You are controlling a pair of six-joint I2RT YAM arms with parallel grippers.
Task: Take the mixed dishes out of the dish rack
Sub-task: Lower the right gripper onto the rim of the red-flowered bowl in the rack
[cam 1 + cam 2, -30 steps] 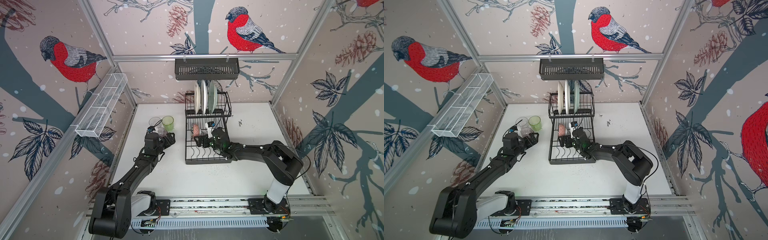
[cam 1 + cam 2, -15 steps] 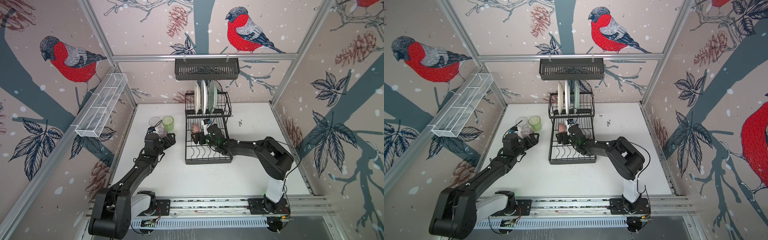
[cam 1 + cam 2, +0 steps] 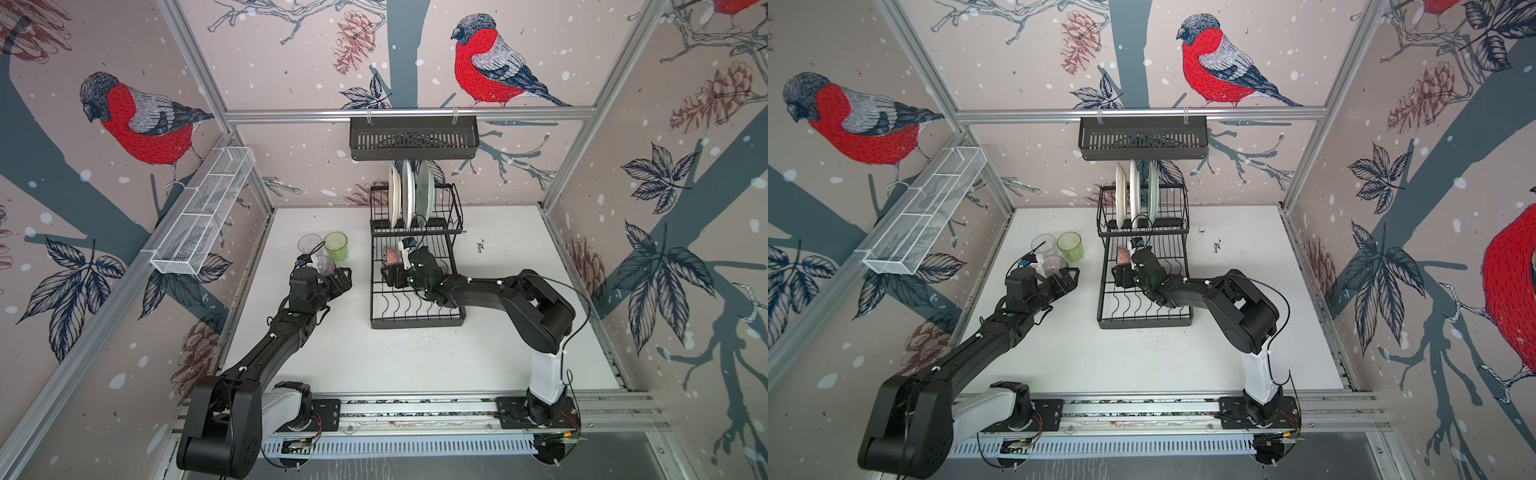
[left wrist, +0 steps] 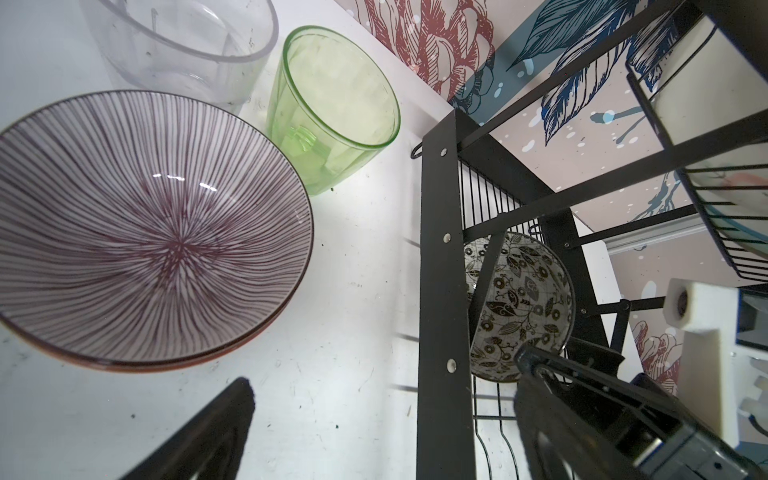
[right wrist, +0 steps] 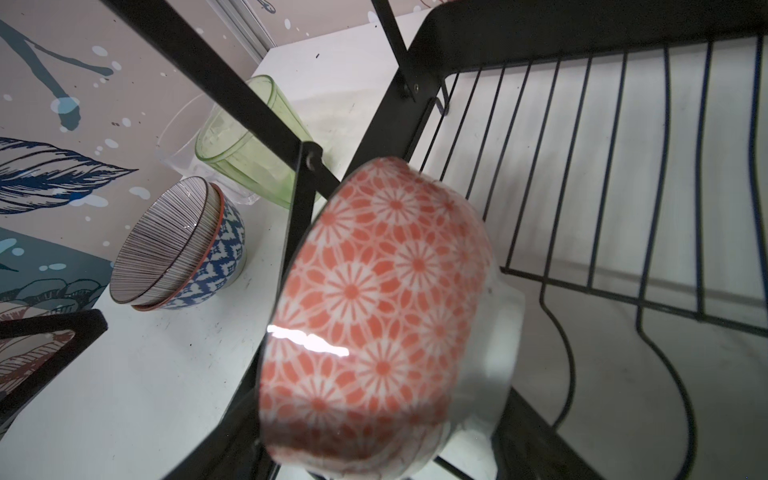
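Left gripper (image 3: 338,277) hovers, fingers spread, beside stacked striped and blue-patterned ceramic bowls (image 5: 178,249) on the white table (image 3: 415,361). Right gripper (image 3: 394,272) has pushed deeper into the black wire dish rack (image 3: 415,322), fingers narrowing yet apart around the orange flower-patterned bowl (image 5: 374,311) on the lower level. A grasp looks imminent.

- The dish rack (image 3: 417,323) is finished in black throughout.
- A cream plate (image 3: 393,195), a white plate (image 3: 408,189) and a pale green plate (image 3: 425,189) are seen.
- The racked bowl (image 5: 374,311) is covered outside in orange-red flower wheels on white. Inside, black leaves and blossoms on white are shown.
- The striped bowl (image 4: 145,232) is lined with fine dark purple rays on white.
- The blue bowl (image 5: 228,249) is patterned in blue-and-white diamonds, with a red rim.
- The ribbed glass (image 4: 332,112) is tinted translucent green.
- The clear glass (image 4: 183,41) is left colourless.
- The desk (image 3: 374,365) is white, flecked with dark specks.
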